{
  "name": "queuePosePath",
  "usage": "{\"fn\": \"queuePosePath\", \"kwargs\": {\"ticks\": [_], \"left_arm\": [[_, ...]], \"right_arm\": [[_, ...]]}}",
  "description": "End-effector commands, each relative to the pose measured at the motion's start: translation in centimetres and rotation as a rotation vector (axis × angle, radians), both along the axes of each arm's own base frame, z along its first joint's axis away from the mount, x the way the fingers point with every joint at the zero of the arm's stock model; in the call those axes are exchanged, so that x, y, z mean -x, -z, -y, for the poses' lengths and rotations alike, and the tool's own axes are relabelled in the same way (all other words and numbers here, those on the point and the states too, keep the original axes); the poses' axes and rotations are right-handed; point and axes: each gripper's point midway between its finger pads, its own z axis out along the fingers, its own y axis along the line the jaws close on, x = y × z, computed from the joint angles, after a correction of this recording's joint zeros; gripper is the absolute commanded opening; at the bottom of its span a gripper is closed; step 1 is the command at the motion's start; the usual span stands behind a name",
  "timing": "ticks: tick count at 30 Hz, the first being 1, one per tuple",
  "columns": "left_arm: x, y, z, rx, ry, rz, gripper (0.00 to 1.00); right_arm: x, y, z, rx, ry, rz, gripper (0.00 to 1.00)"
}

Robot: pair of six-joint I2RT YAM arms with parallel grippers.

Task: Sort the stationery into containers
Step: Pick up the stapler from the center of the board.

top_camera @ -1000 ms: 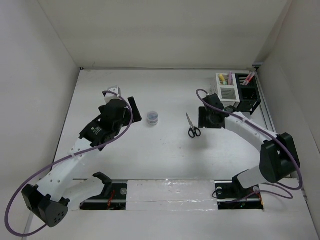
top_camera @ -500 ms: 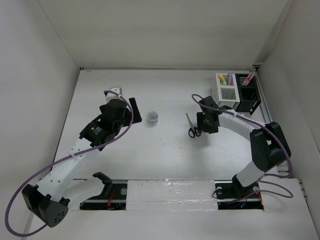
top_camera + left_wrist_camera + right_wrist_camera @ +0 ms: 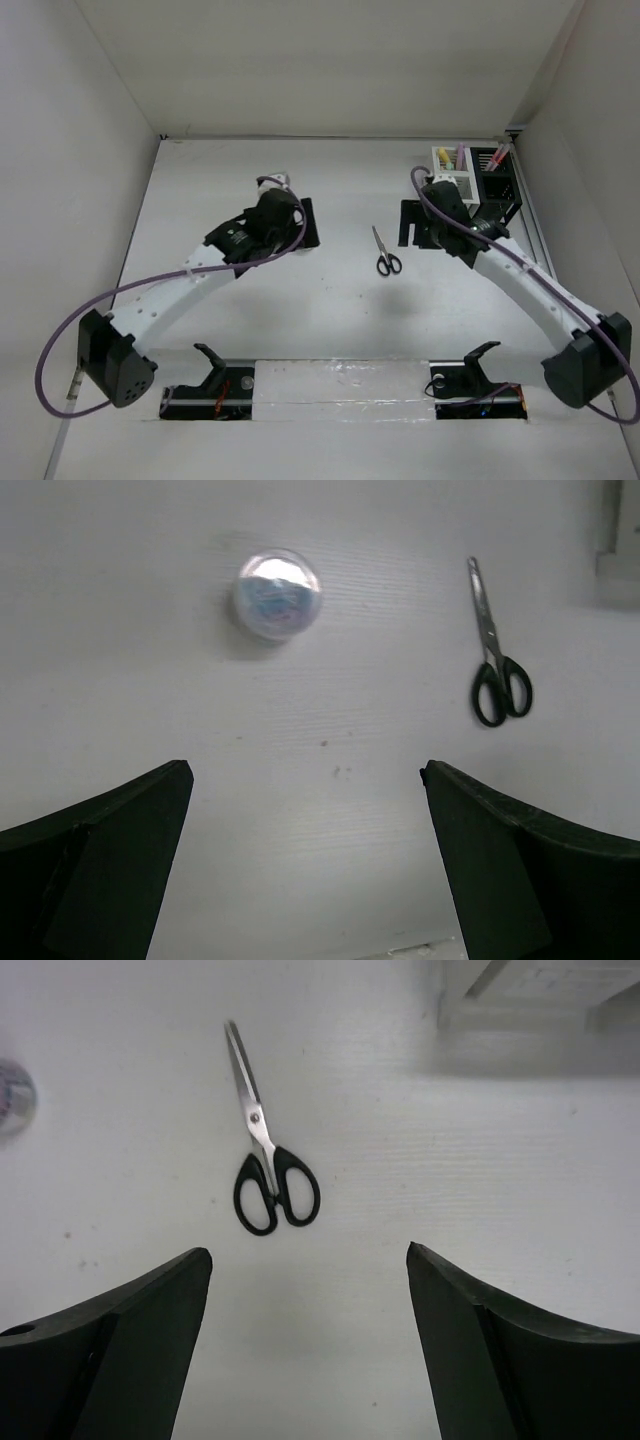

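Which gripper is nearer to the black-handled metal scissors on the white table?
Right. The right gripper hangs just right of the black-handled scissors; the left gripper is farther off on their left.

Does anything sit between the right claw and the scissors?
Nothing visible does. The scissors lie flat on bare table ahead of the open right claw, with no other item in the gap.

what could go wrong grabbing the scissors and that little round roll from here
1. The scissors lie flat and closed, so the open right jaws may skid them along instead of gripping.
2. The round roll sits ahead of the open left jaws, not between them. An off-centre close could knock it away.
3. The white organizer is already partly filled, so the long scissors might snag going in.
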Motion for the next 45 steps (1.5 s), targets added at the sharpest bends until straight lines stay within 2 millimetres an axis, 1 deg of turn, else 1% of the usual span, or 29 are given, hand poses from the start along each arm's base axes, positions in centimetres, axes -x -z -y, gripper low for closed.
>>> {"fn": "queuePosePath", "kwargs": {"ticks": [1, 2, 3, 4, 5, 6, 7, 9, 10, 12, 13, 14, 16, 18, 19, 20, 21, 23, 25, 27, 28, 29, 30, 31, 34, 35, 37, 40, 45], "left_arm": [[0.4, -2.9, 5.6, 0.102, 0.064, 0.023, 1.00], [0.2, -2.7, 7.9, 0.099, 0.096, 0.008, 1.00], [-0.4, -2.5, 8.6, 0.104, 0.090, 0.004, 1.00], [-0.2, -1.9, 9.8, 0.115, 0.109, -0.027, 1.00], [-0.7, -1.6, 10.7, 0.123, 0.122, -0.036, 1.00], [-1.2, 0.3, 11.8, 0.110, 0.122, -0.080, 1.00], [-1.5, -0.1, 13.3, 0.127, 0.144, -0.075, 1.00], [-1.9, 0.9, 15.0, 0.133, 0.144, -0.106, 1.00], [-2.4, 1.8, 16.9, 0.119, 0.160, -0.120, 1.00], [-3.2, 2.8, 18.8, 0.108, 0.176, -0.144, 1.00], [-3.2, 5.6, 20.0, 0.060, 0.185, -0.190, 1.00], [-3.0, 4.7, 21.6, 0.073, 0.204, -0.197, 1.00], [-2.1, 5.4, 23.7, 0.063, 0.243, -0.213, 1.00], [-1.2, 6.1, 24.8, 0.075, 0.239, -0.234, 1.00], [-1.1, 6.4, 24.7, 0.081, 0.223, -0.246, 1.00], [-0.6, 6.0, 25.0, 0.100, 0.216, -0.239, 1.00], [-0.2, 6.9, 24.6, 0.110, 0.188, -0.259, 1.00], [0.0, 7.5, 23.9, 0.107, 0.157, -0.265, 0.98], [0.2, 8.3, 22.9, 0.076, 0.123, -0.283, 0.93], [0.3, 10.0, 22.3, 0.023, 0.106, -0.307, 0.91], [0.1, 10.1, 22.1, 0.001, 0.096, -0.310, 0.91], [-0.1, 10.5, 21.8, -0.019, 0.072, -0.311, 0.90], [-0.2, 10.8, 21.6, -0.041, 0.064, -0.316, 0.90], [0.0, 11.6, 21.4, -0.071, 0.059, -0.337, 0.90], [-0.5, 12.4, 20.8, -0.103, 0.014, -0.328, 0.89], [-0.5, 12.4, 20.4, -0.116, 0.008, -0.326, 0.87], [-0.6, 12.9, 20.3, -0.130, 0.001, -0.324, 0.83], [-0.6, 14.3, 20.3, -0.153, -0.002, -0.339, 0.81], [-0.7, 15.6, 20.4, -0.178, -0.013, -0.361, 0.76]], "right_arm": [[0.0, -6.7, 1.3, -0.012, 0.078, 0.161, 0.85], [0.3, -9.4, 1.9, -0.037, 0.096, 0.231, 0.86], [0.8, -10.6, 2.2, -0.042, 0.102, 0.265, 0.88], [1.3, -11.7, 2.9, -0.041, 0.116, 0.288, 0.88], [1.7, -13.1, 3.8, -0.039, 0.144, 0.330, 0.88], [2.5, -15.6, 4.4, -0.078, 0.158, 0.401, 0.88], [3.1, -16.5, 5.0, -0.084, 0.171, 0.425, 0.89], [4.2, -18.4, 5.8, -0.110, 0.189, 0.473, 0.89], [4.8, -19.2, 6.2, -0.128, 0.192, 0.499, 0.89], [5.5, -19.9, 6.7, -0.136, 0.201, 0.519, 0.89], [5.8, -19.9, 7.0, -0.142, 0.202, 0.528, 0.89], [6.1, -20.1, 7.1, -0.149, 0.203, 0.536, 0.89], [6.1, -19.2, 6.7, -0.151, 0.185, 0.520, 0.91], [6.6, -19.2, 6.6, -0.169, 0.161, 0.529, 0.91], [6.6, -19.2, 6.4, -0.169, 0.144, 0.525, 0.91], [6.6, -18.6, 6.4, -0.167, 0.144, 0.523, 0.91], [6.7, -18.6, 6.2, -0.167, 0.128, 0.519, 0.91], [6.7, -18.1, 6.0, -0.171, 0.120, 0.517, 0.91], [7.0, -18.3, 6.0, -0.175, 0.107, 0.523, 0.91], [6.9, -18.1, 5.8, -0.179, 0.099, 0.519, 0.91], [6.8, -17.8, 5.5, -0.185, 0.090, 0.516, 0.91], [6.8, -18.3, 5.5, -0.196, 0.091, 0.533, 0.91], [6.8, -17.8, 5.3, -0.195, 0.083, 0.522, 0.91], [6.7, -18.1, 5.3, -0.201, 0.084, 0.532, 0.91], [6.8, -18.1, 5.1, -0.212, 0.077, 0.538, 0.91], [6.7, -17.7, 5.2, -0.200, 0.071, 0.532, 0.91], [6.7, -17.7, 5.2, -0.199, 0.071, 0.532, 0.91], [6.6, -17.9, 5.1, -0.197, 0.067, 0.540, 0.91], [6.8, -18.3, 5.1, -0.202, 0.054, 0.555, 0.92]]}}
